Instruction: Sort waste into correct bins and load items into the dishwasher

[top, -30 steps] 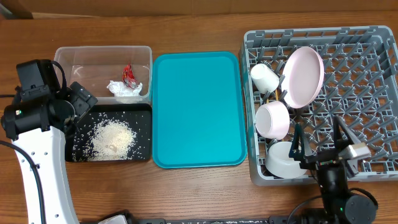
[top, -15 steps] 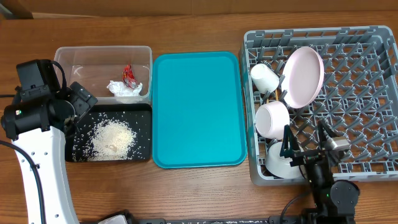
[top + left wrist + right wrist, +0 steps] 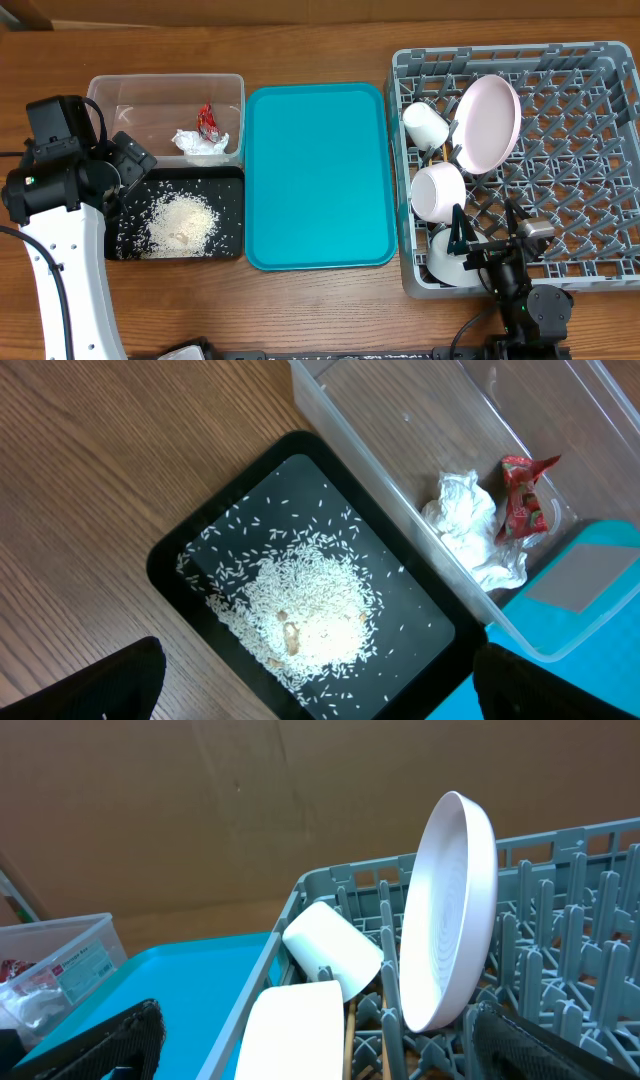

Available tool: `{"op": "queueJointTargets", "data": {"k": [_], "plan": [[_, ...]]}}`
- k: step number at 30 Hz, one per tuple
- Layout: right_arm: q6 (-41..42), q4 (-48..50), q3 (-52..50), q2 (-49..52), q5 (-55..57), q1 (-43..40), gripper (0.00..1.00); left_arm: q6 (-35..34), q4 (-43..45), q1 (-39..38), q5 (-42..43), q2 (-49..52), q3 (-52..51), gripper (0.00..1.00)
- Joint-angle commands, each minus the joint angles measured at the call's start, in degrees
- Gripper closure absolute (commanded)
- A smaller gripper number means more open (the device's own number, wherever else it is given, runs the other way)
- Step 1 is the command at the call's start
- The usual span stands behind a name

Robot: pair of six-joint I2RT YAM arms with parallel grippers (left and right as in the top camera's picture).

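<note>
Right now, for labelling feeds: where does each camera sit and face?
Overhead: above the table, looking straight down; left arm and right gripper show.
Left wrist: over the black tray, looking down at rice; own fingertips in bottom corners.
Right wrist: low over the dish rack, looking along it at the pink plate; fingertips likewise.
Shared: plate in overhead and right wrist.

Left of rack [image 3: 590,170] crowded: plate [image 3: 487,122], cup [image 3: 427,125], bowls [image 3: 438,193].
</note>
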Motion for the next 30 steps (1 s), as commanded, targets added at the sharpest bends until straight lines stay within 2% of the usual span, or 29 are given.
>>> {"op": "queueJointTargets", "data": {"k": [1,22,30], "plan": [[-0.15,0.17,-0.61,-0.68,0.09,-0.2,0.0,-0.68,0.02,-0.13,0.26,0.26,0.85,0.0],[-0.13,0.17,-0.61,-0.68,0.09,-0.2,0.0,-0.68,0.15,-0.13,0.26,0.11,0.24,0.0],[-0.15,0.17,-0.61,-0.68,0.09,-0.2,0.0,-0.7,0.31,-2.38,0.24,-9.09,-5.09,0.0]]}}
